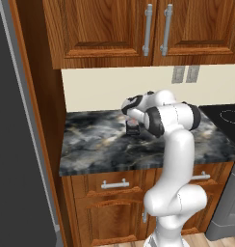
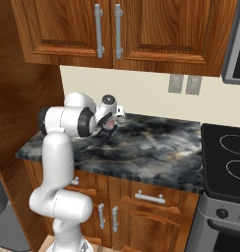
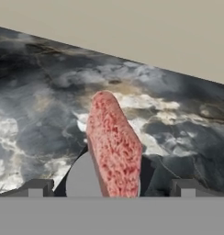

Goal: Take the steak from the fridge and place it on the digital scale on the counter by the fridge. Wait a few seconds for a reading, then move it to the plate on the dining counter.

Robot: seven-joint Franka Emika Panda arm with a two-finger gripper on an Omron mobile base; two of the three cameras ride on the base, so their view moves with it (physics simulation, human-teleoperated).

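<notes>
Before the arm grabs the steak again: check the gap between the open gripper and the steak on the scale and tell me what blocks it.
Nothing visible blocks it. In the hand view the steak rises directly ahead of the gripper, resting on the scale, with the fingertips spread wide on either side. Around it is marbled counter.

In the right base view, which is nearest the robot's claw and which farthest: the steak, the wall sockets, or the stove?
1. steak, right at the gripper, on the counter's back left.
2. wall sockets, up on the wall to the right.
3. stove, far right.
</notes>
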